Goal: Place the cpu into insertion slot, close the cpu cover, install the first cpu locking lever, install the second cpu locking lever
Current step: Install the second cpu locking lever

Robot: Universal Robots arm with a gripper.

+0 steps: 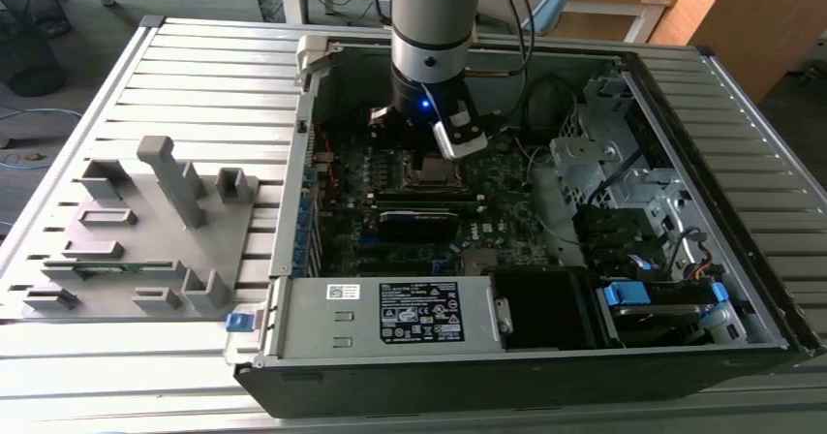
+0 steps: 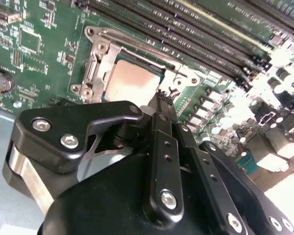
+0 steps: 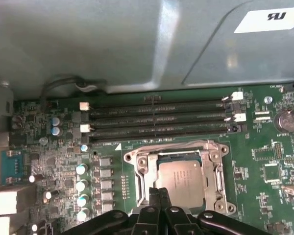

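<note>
The cpu (image 3: 180,177) lies seated in the insertion slot (image 3: 218,172) on the motherboard (image 3: 264,147), with the cpu cover (image 2: 104,62) down around it. The fingers (image 2: 162,98) are pressed together, holding nothing, their tips just beside the cpu's edge.

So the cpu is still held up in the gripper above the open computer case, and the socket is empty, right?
Not quite. The cpu already lies in the insertion slot on the motherboard, as both wrist views show. The gripper does sit above the open computer case, close over the socket, with its fingers together and nothing between them.
</note>
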